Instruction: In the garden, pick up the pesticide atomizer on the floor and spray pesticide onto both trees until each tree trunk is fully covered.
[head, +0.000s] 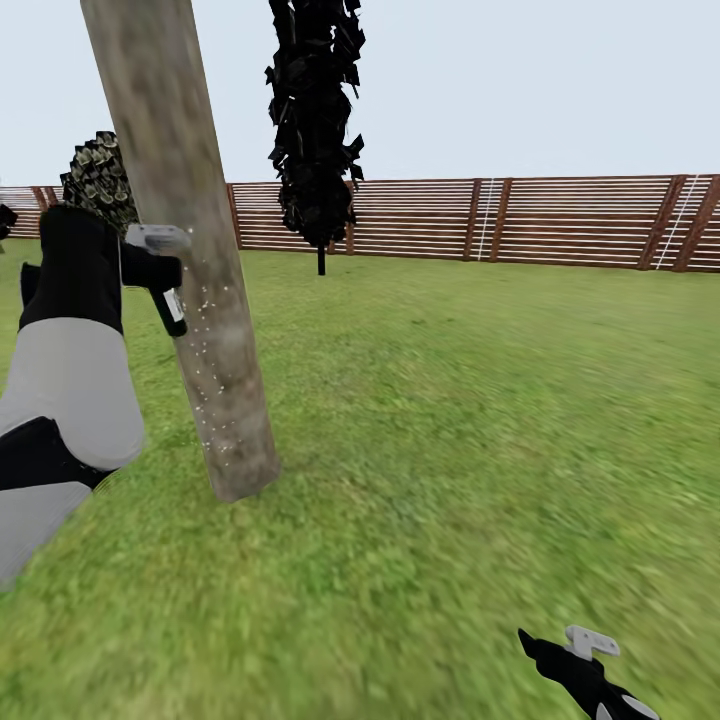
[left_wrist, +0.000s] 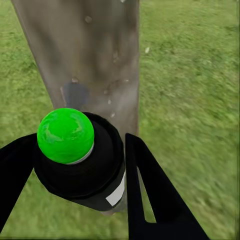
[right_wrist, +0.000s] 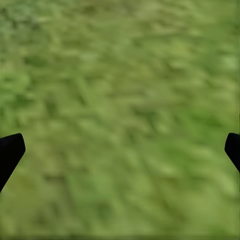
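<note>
A thick grey-brown mottled tree trunk (head: 200, 280) rises, leaning, at the left of the head view. My left gripper (head: 152, 268) is raised right beside it and is shut on the pesticide atomizer (head: 172, 310). In the left wrist view the atomizer (left_wrist: 65, 135) is a black bottle with a round green top. It sits between the two black fingers of the left gripper (left_wrist: 77, 150) and faces the trunk (left_wrist: 90, 55) at close range. White specks dot the bark near it. My right gripper (head: 560, 640) hangs low over the grass, open with nothing in it (right_wrist: 120, 150).
Green lawn (head: 480, 420) stretches ahead and to the right. A brown slatted fence (head: 560, 220) closes the far side. A dark narrow cypress-like tree (head: 315, 120) stands before the fence. A scaly dark plant (head: 98, 180) shows behind my left arm.
</note>
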